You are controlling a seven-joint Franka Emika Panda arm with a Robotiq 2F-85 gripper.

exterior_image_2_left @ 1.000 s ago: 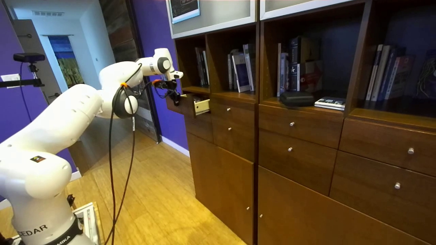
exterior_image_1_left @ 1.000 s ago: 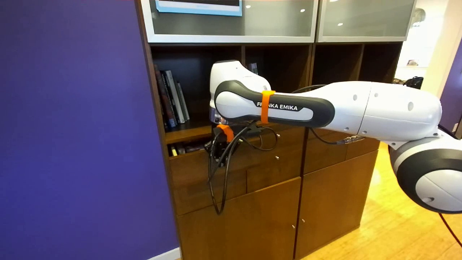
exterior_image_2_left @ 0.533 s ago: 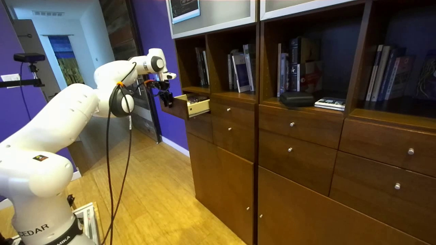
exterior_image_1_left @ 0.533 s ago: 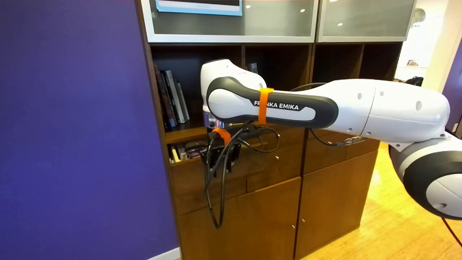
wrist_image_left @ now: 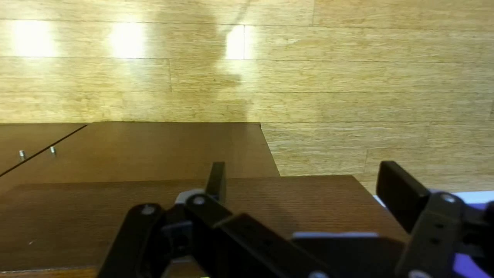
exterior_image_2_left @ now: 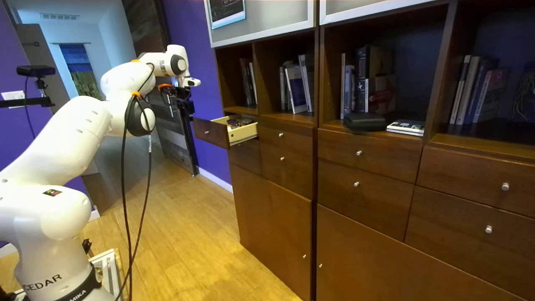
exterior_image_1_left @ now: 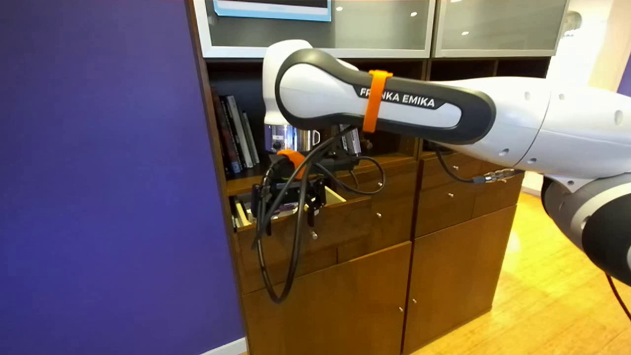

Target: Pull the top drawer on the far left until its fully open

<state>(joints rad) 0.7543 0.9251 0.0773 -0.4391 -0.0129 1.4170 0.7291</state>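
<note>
Wrist view: gripper point(wrist_image_left: 303, 168) has its jaws spread wide, nothing held. In an exterior view, left to right: it hangs above and out from the drawer point(exterior_image_2_left: 221, 134), looks apart from it. Knob point(exterior_image_2_left: 206, 132) small, metal, likely slick; pinch it square, pull straight. Drawer juts well out of the cabinet point(exterior_image_2_left: 271, 209); rigid, probably light on its rail point(exterior_image_2_left: 243, 141) despite the contents point(exterior_image_2_left: 239, 122). Maybe full travel, can't see the stop. Edges: room outward over the floor point(exterior_image_2_left: 175, 209); purple wall point(exterior_image_2_left: 209, 159) set back past the far end; narrow drawers point(exterior_image_2_left: 294, 140) closed to the right.
</note>
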